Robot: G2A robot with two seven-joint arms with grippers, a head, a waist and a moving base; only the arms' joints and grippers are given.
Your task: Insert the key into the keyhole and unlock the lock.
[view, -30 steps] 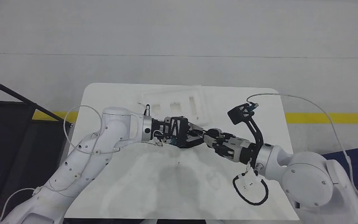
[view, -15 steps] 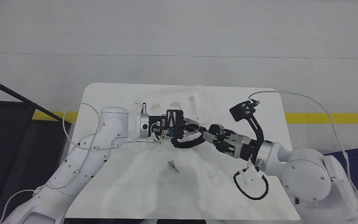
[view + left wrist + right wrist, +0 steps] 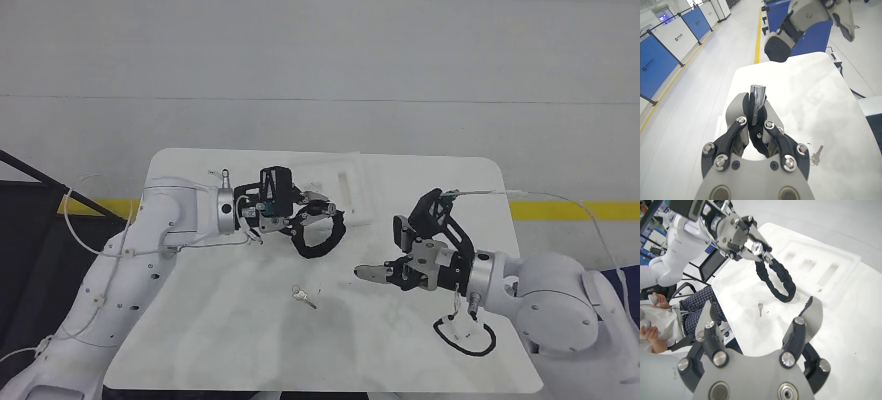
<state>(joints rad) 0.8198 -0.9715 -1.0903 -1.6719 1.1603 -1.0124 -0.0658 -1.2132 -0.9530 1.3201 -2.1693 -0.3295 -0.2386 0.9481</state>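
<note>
Top view: key (image 3: 303, 295) dropped, now on table (image 3: 240, 340) ahead of right claw (image 3: 362, 271), which is spread, empty; left claw (image 3: 755, 103) pinching lock (image 3: 758, 96). Needs regrasp.

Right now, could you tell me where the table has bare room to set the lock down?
Bare table lies between the key and the near edge, and at the far corner beside the foam tray. It is crowded mid-table, where the left gripper holds the lock near the open right gripper.

The lock cylinder (image 3: 758, 98) is glossy chromed metal, its loop (image 3: 780, 279) sleeved in matt black cloth. The key (image 3: 760, 309) is silvery metal.
</note>
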